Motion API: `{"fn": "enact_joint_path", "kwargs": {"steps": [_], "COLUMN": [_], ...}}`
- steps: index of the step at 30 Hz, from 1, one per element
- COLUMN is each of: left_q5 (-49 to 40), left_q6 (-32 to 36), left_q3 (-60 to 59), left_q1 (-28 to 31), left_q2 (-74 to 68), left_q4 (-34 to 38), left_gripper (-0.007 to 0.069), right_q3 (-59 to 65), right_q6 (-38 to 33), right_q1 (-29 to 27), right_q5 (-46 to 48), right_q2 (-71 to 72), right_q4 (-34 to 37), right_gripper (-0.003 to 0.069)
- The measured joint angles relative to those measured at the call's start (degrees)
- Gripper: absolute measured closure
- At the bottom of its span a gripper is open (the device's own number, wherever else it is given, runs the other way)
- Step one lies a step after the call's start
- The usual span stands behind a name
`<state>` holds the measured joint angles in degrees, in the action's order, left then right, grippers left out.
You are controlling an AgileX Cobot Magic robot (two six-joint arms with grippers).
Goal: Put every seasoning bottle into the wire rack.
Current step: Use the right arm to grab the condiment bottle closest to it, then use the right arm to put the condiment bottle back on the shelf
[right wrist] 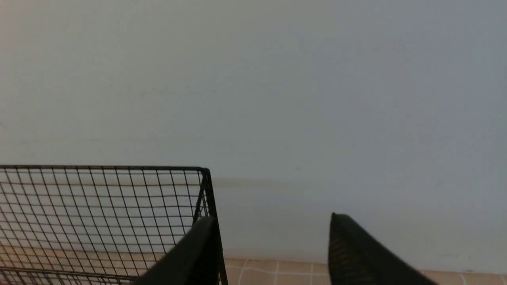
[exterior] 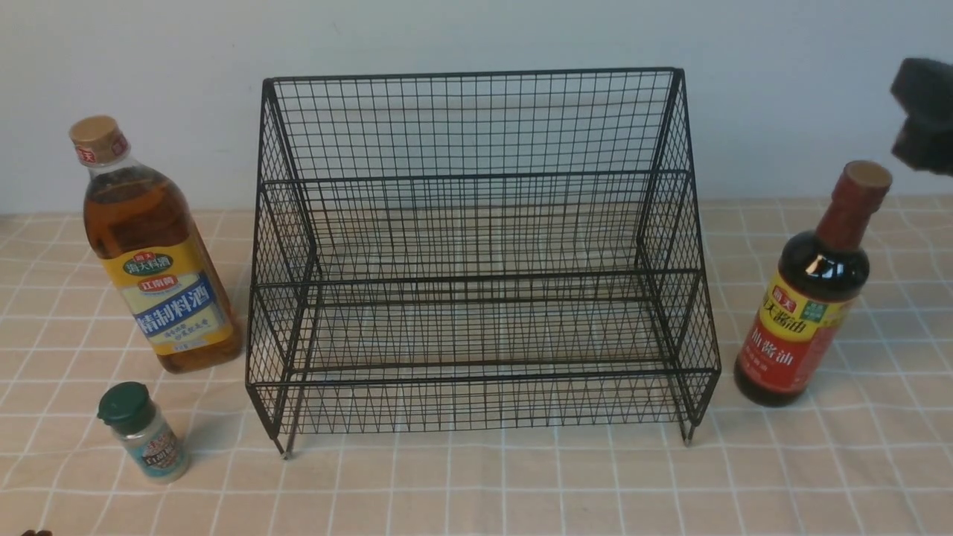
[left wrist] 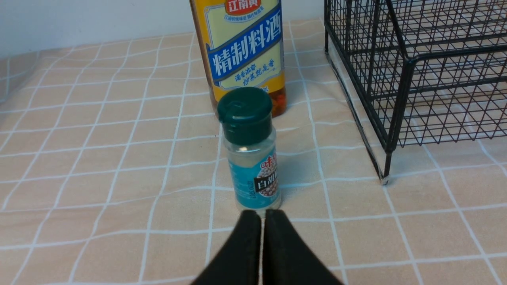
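Observation:
The black wire rack stands empty mid-table. The amber-liquid bottle with a yellow-blue label stands upright to its left. The tiny shaker with a dark green cap stands in front of that bottle. The dark sauce bottle with a red-yellow label stands to the rack's right. My left gripper is shut and empty, low over the cloth, just short of the shaker. My right gripper is open and empty. It shows in the front view above and right of the sauce bottle's cap.
A beige checked cloth covers the table and a pale wall stands close behind the rack. In the left wrist view the amber bottle stands behind the shaker and the rack's corner foot is beside it. The right wrist view shows the rack's top corner.

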<state>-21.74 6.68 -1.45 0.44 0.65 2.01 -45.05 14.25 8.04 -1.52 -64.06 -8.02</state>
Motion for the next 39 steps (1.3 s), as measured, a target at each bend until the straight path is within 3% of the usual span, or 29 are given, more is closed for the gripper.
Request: {"fn": "enact_joint_path", "kwargs": {"steps": [1,4,9,14,16,18,20,21,22,29,39], "left_q5": [0.0,0.0,0.0,0.0,0.0,0.0,0.0,0.0,0.0,0.0,0.0], "left_q6": [0.0,0.0,0.0,0.0,0.0,0.0,0.0,0.0,0.0,0.0,0.0], "left_q3": [0.0,0.0,0.0,0.0,0.0,0.0,0.0,0.0,0.0,0.0,0.0], "left_q1": [0.0,0.0,0.0,0.0,0.0,0.0,0.0,0.0,0.0,0.0,0.0], "left_q2": [0.0,0.0,0.0,0.0,0.0,0.0,0.0,0.0,0.0,0.0,0.0], "left_q4": [0.0,0.0,0.0,0.0,0.0,0.0,0.0,0.0,0.0,0.0,0.0], "left_gripper": [0.0631,0.0631,0.0631,0.0631,0.0631,0.0631,0.0631,0.0631,0.0631,0.0631,0.0631], "right_q3": [-0.08,-0.69,-0.8,-0.8,-0.87,-0.87,-0.87,-0.87,-0.92,-0.39,-9.52], "right_q6": [0.0,-0.14,-0.14,-0.14,-0.14,-0.14,-0.14,-0.14,-0.08,0.08,2.98], "right_q1": [0.0,0.0,-0.6,-1.25,-1.25,-1.25,-1.25,-1.25,-1.25,-1.2,1.63], "right_q5": [0.0,-0.06,0.32,1.52,1.52,1.52,1.52,1.52,1.52,6.68,7.34], "right_q2": [-0.29,-5.81,-11.04,-15.76,-16.65,-17.96,-18.24,-18.24,-18.13,-11.75,2.31], "right_q4": [0.0,-0.19,-0.19,-0.64,-1.12,-2.64,-4.11,-4.24,-5.46,-10.78,-11.35], "right_gripper": [0.0277,0.0154,0.0088,0.0076,0.0086,0.0149,0.0274,0.0274,0.0398,0.039,0.039]}}
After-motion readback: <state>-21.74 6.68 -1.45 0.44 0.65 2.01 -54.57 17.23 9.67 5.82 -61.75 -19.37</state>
